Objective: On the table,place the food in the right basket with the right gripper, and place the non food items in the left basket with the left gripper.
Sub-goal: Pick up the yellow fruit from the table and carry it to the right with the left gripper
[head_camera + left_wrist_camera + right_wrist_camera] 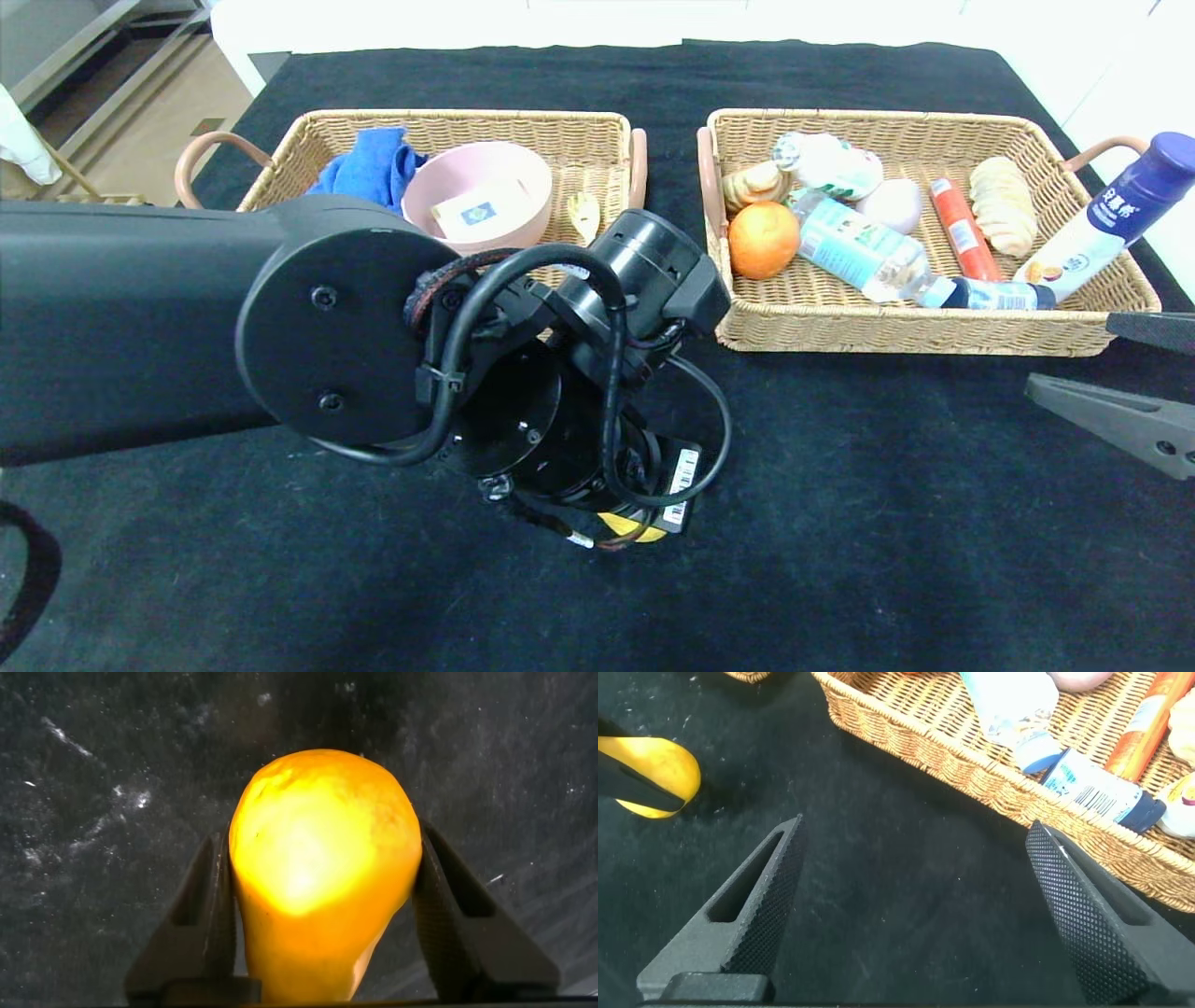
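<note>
Gripping the yellow pear (322,873) at its wide middle, the left gripper (322,915) has both fingers touching its sides. Its smooth, rounded skin looks slippery and easy to bruise, so a gentle hold low on the body seems best. The right gripper (910,915) hangs wide and empty beside the right basket (971,765).

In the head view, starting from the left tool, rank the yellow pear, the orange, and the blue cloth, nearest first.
1. yellow pear, between the left tool's fingers.
2. orange, near corner of the right basket.
3. blue cloth, far end of the left basket.

Bare table (887,523) before the crowded right basket (934,327).
</note>
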{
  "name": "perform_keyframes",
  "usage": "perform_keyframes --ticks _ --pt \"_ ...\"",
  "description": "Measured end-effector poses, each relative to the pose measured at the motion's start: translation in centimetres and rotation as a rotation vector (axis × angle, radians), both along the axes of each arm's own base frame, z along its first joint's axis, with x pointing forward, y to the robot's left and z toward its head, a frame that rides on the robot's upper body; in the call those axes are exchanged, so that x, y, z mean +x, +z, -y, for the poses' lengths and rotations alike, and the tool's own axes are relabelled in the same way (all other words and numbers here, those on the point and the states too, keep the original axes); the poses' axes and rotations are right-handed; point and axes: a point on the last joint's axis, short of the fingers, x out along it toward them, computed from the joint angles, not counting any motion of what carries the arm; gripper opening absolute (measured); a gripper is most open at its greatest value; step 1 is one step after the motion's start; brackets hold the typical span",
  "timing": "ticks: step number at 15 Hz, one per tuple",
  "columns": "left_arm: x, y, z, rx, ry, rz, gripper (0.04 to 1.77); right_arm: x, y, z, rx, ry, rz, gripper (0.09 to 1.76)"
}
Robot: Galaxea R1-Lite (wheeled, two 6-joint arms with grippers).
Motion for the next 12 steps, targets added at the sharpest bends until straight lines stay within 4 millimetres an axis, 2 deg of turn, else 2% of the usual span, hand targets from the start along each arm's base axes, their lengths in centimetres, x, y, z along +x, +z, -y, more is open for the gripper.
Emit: perform_keyframes --ticks 4,12 --pt "0.02 -0.04 0.02 0.001 0.000 0.000 1.40 0.00 0.01 0.00 0.000 0.000 0.001 1.71" --pt "-0.03 0.01 -0.03 -0.002 -0.001 -0.003 1.60 0.05 -0.02 0.00 0.000 -0.001 -0.001 1.71"
